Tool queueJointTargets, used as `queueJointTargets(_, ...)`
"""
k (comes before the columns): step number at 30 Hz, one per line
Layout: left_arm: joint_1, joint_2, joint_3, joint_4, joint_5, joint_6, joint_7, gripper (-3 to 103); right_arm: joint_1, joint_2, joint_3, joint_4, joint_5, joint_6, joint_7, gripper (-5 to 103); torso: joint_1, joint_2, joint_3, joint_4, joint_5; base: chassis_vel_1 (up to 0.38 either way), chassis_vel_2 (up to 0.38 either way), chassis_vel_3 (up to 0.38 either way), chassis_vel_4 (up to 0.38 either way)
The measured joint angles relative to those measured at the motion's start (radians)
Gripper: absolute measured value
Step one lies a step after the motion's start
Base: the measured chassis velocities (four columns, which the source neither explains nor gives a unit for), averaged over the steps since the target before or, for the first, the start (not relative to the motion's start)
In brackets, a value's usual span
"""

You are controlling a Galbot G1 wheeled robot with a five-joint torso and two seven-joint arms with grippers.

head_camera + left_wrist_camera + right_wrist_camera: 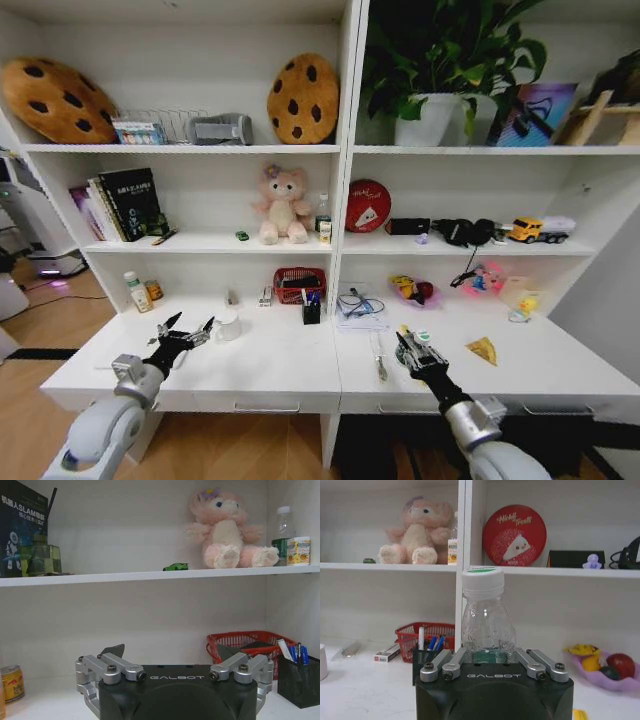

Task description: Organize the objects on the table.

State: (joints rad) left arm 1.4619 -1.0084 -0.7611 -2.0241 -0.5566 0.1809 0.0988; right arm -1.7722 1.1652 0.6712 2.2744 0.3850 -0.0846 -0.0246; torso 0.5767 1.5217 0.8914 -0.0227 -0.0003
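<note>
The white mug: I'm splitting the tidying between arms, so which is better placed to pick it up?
Left. The left end effector is open just beside the white mug, while the right end effector already holds a clear bottle.

Bottle (pixel 486 625): clear glossy plastic, ribbed white cap. Table (pixel 270 370): smooth matt white. Basket (pixel 245 645): red plastic mesh.

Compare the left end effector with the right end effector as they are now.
The left end effector is open and holds nothing; the right end effector is shut on a clear bottle with a white cap. The left one hovers beside the white mug; the right one is near the yellow wedge. Both are over the white desk.
</note>
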Motion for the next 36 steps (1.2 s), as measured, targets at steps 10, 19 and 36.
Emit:
queueJointTargets(10,0.0,0.0,0.0,0.0,0.0,0.0,0.0,100,-0.095,0.015,-0.141,0.065,0.086,-0.104,0.199,25,0.0,0.0,0.0,-0.0004,0.0004,0.0,0.0,0.0,0.0)
queueJointTargets(19,0.0,0.0,0.0,0.0,0.0,0.0,0.0,100,-0.131,0.03,-0.248,-0.015,0.196,-0.161,0.346,25,0.0,0.0,0.0,-0.0003,0.0002,0.0,0.0,0.0,0.0)
queueJointTargets(36,0.0,0.0,0.0,0.0,0.0,0.0,0.0,100,0.025,0.049,-0.264,-0.752,0.2,-0.001,0.168,25,0.0,0.0,0.0,-0.0005,0.0007,0.0,0.0,0.0,0.0)
